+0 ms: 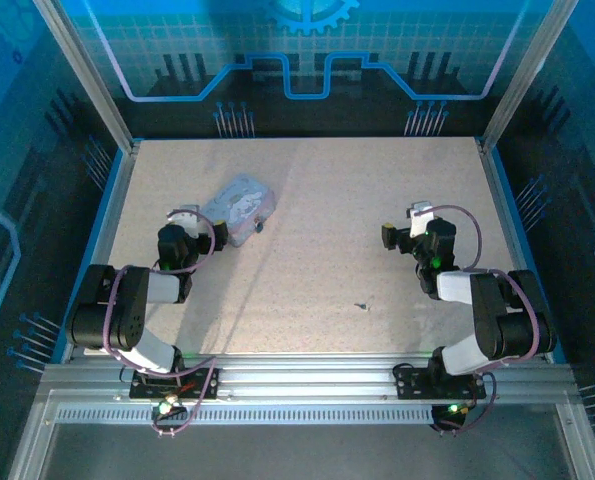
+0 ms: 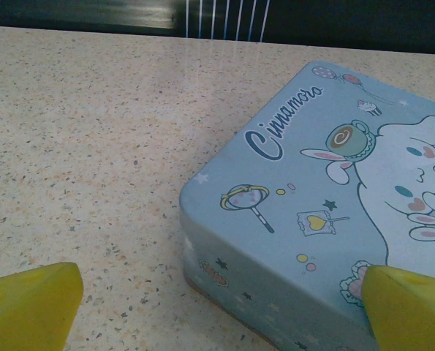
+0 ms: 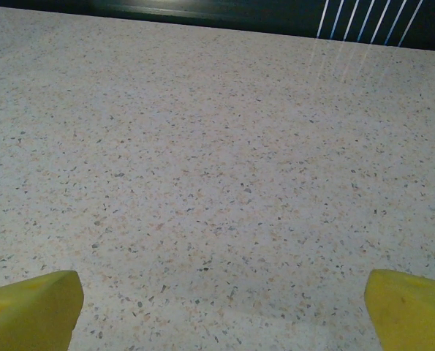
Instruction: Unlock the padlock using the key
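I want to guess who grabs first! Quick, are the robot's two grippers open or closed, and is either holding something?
Left gripper: open, holding nothing.
Right gripper: open, holding nothing.

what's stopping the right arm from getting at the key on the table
Probably nothing. The key lies alone on bare table, toward the right side, and the right end effector is open. It lies behind the end effector, so the arm would have to fold back.
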### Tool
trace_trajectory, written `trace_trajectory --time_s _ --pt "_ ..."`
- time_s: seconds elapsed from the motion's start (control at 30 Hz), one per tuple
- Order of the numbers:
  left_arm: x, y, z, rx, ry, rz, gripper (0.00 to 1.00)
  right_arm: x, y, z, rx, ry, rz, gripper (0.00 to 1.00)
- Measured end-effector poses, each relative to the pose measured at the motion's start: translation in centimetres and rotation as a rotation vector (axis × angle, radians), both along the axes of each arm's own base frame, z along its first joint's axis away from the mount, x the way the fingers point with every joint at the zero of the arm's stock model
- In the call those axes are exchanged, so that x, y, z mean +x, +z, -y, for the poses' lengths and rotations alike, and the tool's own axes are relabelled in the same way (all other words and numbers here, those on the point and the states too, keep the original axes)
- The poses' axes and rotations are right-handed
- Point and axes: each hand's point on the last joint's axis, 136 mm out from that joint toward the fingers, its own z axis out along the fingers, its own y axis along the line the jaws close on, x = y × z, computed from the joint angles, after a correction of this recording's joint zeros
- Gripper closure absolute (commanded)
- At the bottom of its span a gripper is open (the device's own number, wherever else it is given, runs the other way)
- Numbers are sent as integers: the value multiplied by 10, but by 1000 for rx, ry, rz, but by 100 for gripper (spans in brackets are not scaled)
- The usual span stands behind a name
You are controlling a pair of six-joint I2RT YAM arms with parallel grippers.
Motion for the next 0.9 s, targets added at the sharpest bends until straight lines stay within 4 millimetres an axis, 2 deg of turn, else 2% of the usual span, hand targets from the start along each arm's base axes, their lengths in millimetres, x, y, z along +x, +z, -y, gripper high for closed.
trace_trajectory --time_s 0.63,0.9 --pt "-1 1 -1 1 4 3 1 0 -2 -1 2 5 -17 0" --pt "-6 26 -4 7 23 44 1 -5 10 2 -5 -12 -18 0"
